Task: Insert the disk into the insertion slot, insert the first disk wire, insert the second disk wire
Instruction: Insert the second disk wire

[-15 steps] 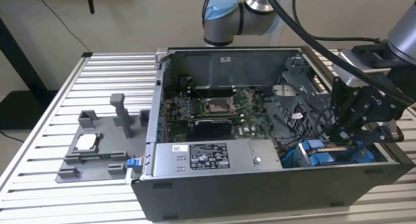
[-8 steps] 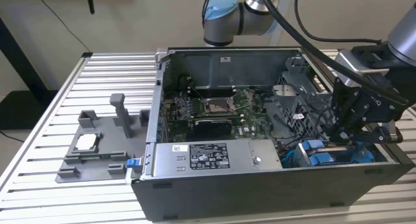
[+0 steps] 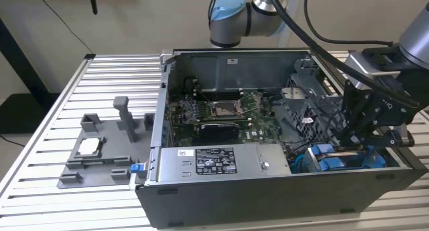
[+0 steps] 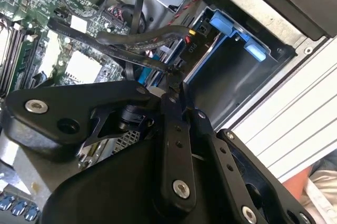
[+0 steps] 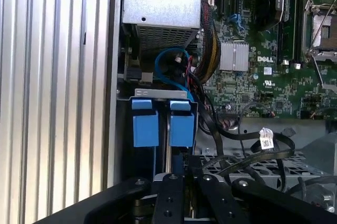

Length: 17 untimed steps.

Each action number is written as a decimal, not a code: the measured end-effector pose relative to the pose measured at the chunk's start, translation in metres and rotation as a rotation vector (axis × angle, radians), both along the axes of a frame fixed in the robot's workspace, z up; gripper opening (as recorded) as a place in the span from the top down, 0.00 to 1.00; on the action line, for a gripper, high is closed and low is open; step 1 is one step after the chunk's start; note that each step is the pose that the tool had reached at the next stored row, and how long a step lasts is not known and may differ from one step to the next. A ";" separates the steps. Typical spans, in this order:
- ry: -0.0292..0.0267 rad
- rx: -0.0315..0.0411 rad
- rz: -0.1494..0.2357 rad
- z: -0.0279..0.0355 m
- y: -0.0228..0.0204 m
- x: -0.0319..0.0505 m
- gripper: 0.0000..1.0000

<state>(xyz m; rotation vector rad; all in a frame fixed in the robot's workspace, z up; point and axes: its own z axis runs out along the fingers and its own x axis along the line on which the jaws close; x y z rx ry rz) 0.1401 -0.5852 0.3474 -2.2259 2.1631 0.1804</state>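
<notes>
My gripper (image 3: 353,138) reaches down into the open computer case at the exterior view's right. It hangs just above the insertion slot (image 3: 328,163), a grey metal bay with blue plastic tabs. In the second wrist view the gripper (image 4: 172,79) looks shut on the black plug of a disk wire (image 4: 177,67) at the inner end of the slot (image 4: 237,30). Another black plug with red and yellow leads (image 4: 191,45) sits right beside it. A blue-edged grey face (image 4: 231,76) lies inside the slot; I cannot tell whether it is the disk. The first wrist view has the gripper (image 5: 185,163) below the slot's blue tabs (image 5: 145,128).
A labelled grey power-supply box (image 3: 214,163) stands along the case's front wall, with the motherboard (image 3: 221,110) behind it. Loose black cables (image 5: 253,145) loop beside the bay. A grey fixture (image 3: 100,150) rests on the slatted table at the exterior view's left.
</notes>
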 end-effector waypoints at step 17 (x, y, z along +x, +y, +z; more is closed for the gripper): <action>0.0000 0.0001 -0.015 -0.0068 0.0040 0.0018 0.84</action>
